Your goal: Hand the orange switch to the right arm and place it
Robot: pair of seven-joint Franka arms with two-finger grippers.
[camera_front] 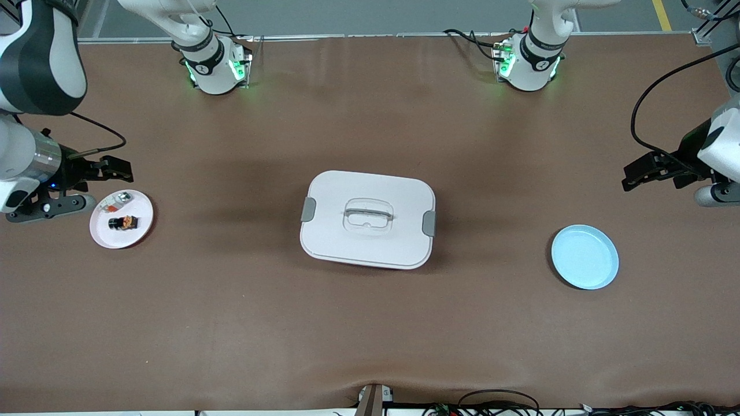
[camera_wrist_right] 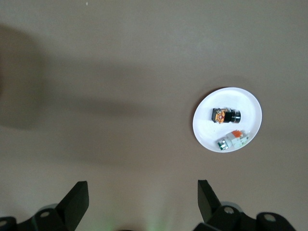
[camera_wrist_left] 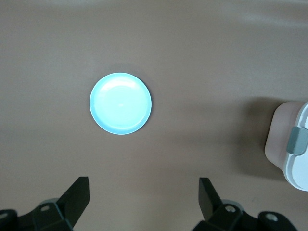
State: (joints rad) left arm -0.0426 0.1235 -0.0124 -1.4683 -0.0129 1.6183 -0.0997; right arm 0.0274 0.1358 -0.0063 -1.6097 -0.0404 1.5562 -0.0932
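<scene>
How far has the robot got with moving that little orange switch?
Everything looks done. The orange switch lies on the white plate at the right arm's end of the table, beside a small clear part. Neither gripper holds anything: the right gripper is open by that plate, and the left gripper is open near the blue plate, which has nothing on it. Picking up, handing over and placing all look done.
</scene>
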